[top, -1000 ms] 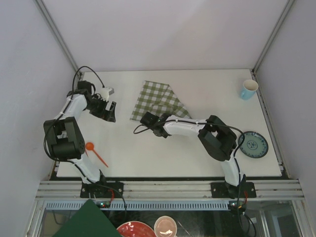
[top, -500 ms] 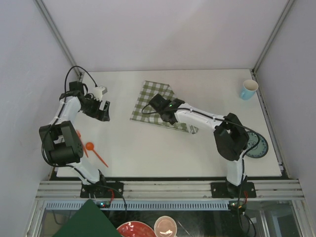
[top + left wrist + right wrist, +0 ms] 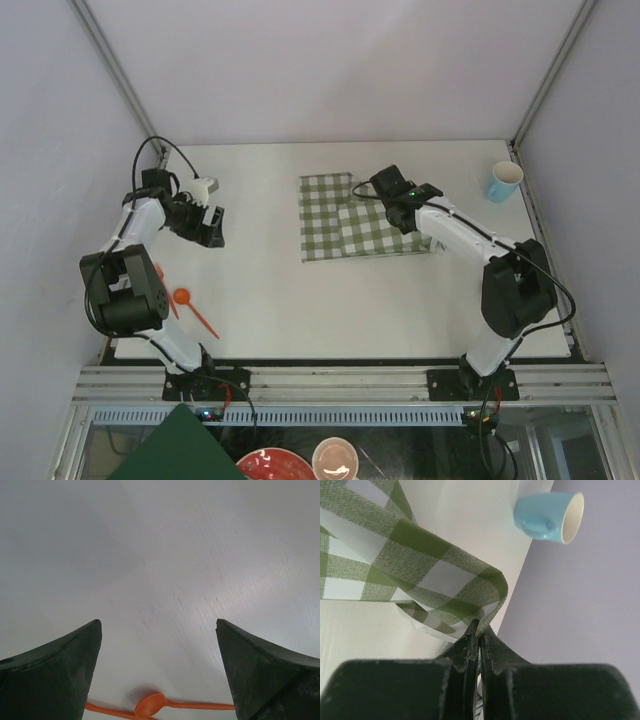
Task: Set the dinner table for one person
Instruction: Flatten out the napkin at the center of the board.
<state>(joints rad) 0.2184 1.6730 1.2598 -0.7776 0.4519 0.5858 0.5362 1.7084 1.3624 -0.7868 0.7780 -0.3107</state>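
A green-and-white checked cloth [image 3: 345, 222] lies spread out on the dinner table [image 3: 280, 300], right of centre. My right gripper [image 3: 392, 195] is at the cloth's far right part and is shut on a raised fold of it. In the right wrist view the cloth [image 3: 420, 555] arches up into the pinched gripper [image 3: 480, 627]. My left gripper [image 3: 212, 230] hovers open over bare table at the far left, holding nothing. In the left wrist view, an orange spoon [image 3: 152, 705] lies below the open left gripper [image 3: 158, 623].
A light blue cup [image 3: 505, 181] stands at the table's far right corner, close to the wall, and the right wrist view shows the same cup [image 3: 547, 517]. The orange spoon [image 3: 190, 305] lies near the left edge, crossing another orange utensil [image 3: 163, 285]. Bowls [image 3: 300, 462] sit below the front rail.
My right gripper has swung from the table's middle to the far right, dragging the cloth with it so the bunched cloth now lies spread. The left gripper drew back slightly leftward.
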